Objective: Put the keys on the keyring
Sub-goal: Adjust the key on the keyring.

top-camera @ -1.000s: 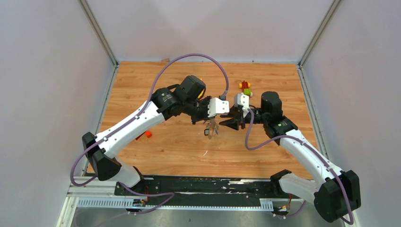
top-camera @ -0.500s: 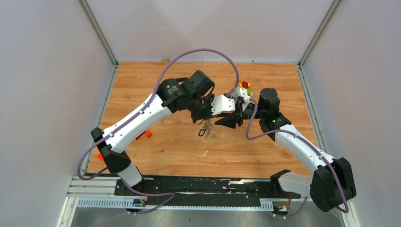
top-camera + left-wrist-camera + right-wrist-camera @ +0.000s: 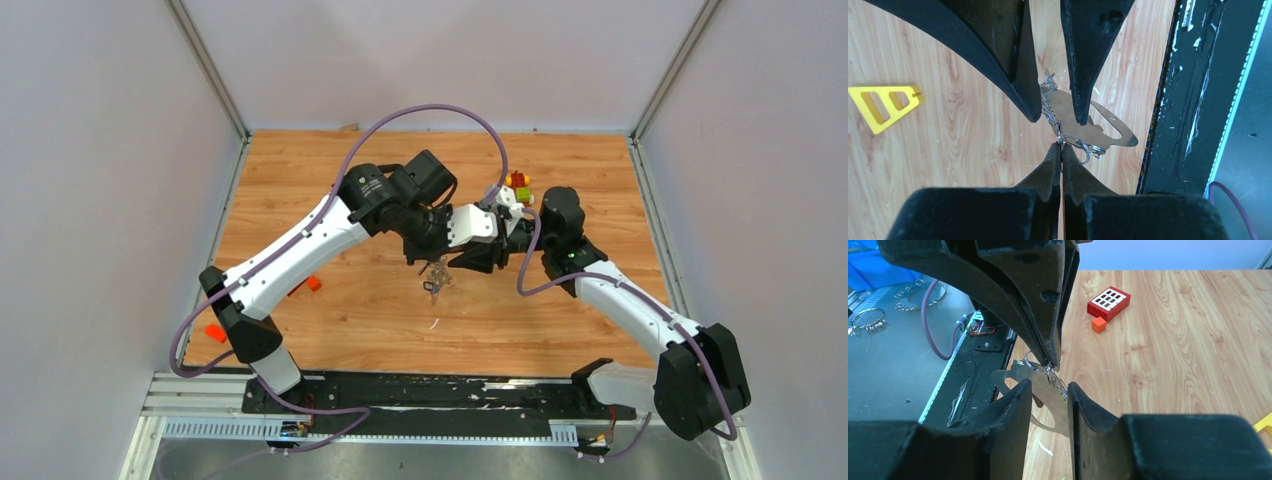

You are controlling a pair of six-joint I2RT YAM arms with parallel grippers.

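— Where is the keyring (image 3: 1110, 131)?

— Up off the table (image 3: 380, 330), about mid-field, where the two arms meet nose to nose. It is a flat silver piece with a long slot, hanging in the gap of the right tool (image 3: 1049, 386).

— Clamped there?

— I cannot tell. The jaws of the right tool stand partway apart with the silver piece between them. Part of it runs on behind one finger, so whether they press on it does not show.

— And the left tool (image 3: 1061, 151)?

— Fully closed. Its tips pinch the thin wire where the small wire rings (image 3: 1083, 146) and a short chain (image 3: 1049, 97) join the keyring, and they point straight into the other tool's gap.

— The keys (image 3: 434, 283)?

— From above they are only a small dark cluster dangling just under the two tools, too small to sort out. The wrist views show rings and chain, no clear key blades.

— What else lies about?

— A yellow triangle frame (image 3: 883, 102) lies flat on the wood, well apart from the tools. A red block (image 3: 1108, 301) with white windows has an orange cube (image 3: 1098, 325) just beside it. A toy block figure (image 3: 518, 186) stands at the far side, near the right arm's wrist.
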